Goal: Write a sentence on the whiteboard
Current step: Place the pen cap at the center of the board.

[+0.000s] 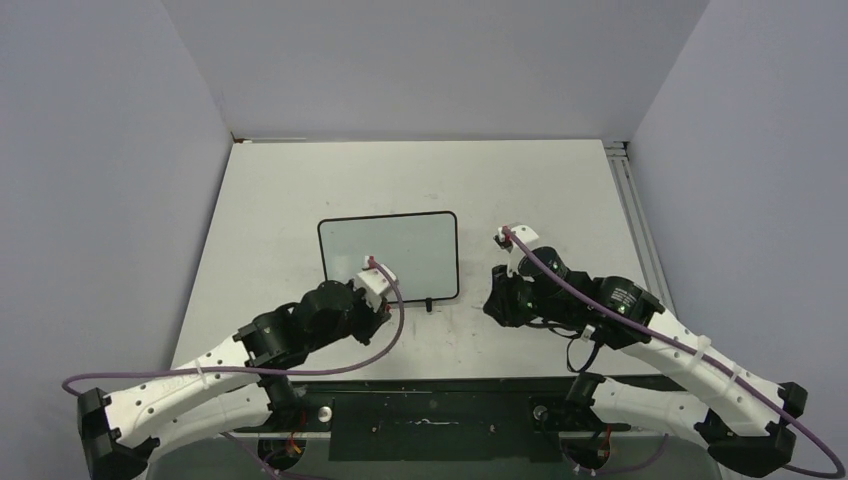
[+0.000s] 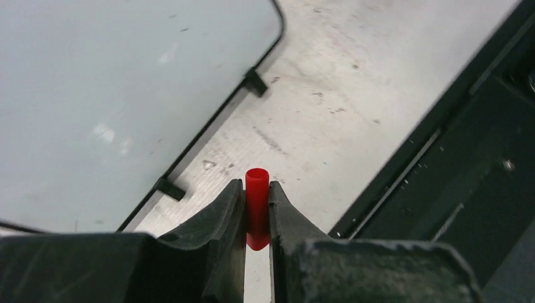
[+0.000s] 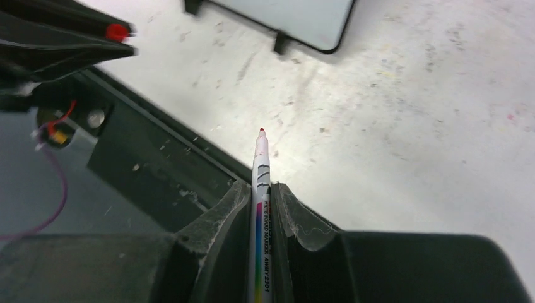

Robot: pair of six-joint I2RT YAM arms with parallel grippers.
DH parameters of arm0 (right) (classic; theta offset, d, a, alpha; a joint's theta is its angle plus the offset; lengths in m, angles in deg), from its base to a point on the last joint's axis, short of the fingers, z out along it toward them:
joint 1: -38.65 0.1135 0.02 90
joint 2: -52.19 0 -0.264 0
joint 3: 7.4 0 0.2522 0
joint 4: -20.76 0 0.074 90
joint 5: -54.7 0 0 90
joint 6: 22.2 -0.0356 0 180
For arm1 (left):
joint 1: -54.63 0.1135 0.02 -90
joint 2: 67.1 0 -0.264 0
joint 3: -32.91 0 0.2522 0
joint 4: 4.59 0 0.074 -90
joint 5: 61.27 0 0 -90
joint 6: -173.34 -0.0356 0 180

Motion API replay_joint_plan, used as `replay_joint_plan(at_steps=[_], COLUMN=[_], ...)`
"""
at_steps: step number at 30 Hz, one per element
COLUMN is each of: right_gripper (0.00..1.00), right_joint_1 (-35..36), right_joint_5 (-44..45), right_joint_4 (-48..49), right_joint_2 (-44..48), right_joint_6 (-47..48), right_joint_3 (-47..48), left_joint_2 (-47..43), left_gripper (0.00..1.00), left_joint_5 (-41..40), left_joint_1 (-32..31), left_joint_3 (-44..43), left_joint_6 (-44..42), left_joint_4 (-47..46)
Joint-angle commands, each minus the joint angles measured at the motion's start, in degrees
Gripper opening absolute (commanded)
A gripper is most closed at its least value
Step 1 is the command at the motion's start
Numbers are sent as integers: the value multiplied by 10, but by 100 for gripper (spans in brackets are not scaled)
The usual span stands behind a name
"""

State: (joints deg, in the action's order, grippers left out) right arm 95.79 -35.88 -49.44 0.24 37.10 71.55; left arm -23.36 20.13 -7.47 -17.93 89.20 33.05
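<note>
Right gripper (image 3: 260, 189) clamps its two fingers on the barrel of a whiteboard marker (image 3: 262, 164), whose bare red tip points forward, held clear above the scuffed tabletop (image 1: 520, 180) close to its dark near edge. Left gripper (image 2: 257, 189) is closed as well, pinching a small red cap (image 2: 257, 208) upright between its jaws, just off the near long edge of the whiteboard (image 1: 390, 255). From the left wrist the cap sits over the tabletop between the board's two small black feet (image 2: 254, 81). The whiteboard lies flat in the middle of the table, black-framed with rounded corners, its surface a plain pale grey. Seen from above, the left arm reaches in to the middle of the board's near edge, while the right arm holds the marker to the right of the board, apart from it, with the two grippers facing each other across a gap of tabletop.
</note>
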Motion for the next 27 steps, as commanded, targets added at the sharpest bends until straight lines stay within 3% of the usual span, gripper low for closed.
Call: replay_joint_plan(at_steps=[1,7,12,18,23,27], right_gripper=[5,5,5,5,5,5], right_joint_1=[-95,-271,-364,-384,-384,-383], right_joint_5=[40,-124,-143,-106,-92,-88], right_joint_4=[62,172,208,224,239,238], right_joint_2=[3,26,35,49,69,76], right_joint_6=[4,49,57,55,50,54], right_joint_3=[-38,-117,-145,-151,-162,-164], left_joint_2=[-22,-46,-38,-28,-5,41], left_gripper=[0,0,0,0,0,0], left_joint_5=[18,58,77,86,128,105], left_joint_1=[101,256,389,527,632,645], left_joint_3=[-29,-61,-96,-78,13,34], left_joint_6=[112,126,114,161,232,250], left_joint_4=[41,90,128,117,29,4])
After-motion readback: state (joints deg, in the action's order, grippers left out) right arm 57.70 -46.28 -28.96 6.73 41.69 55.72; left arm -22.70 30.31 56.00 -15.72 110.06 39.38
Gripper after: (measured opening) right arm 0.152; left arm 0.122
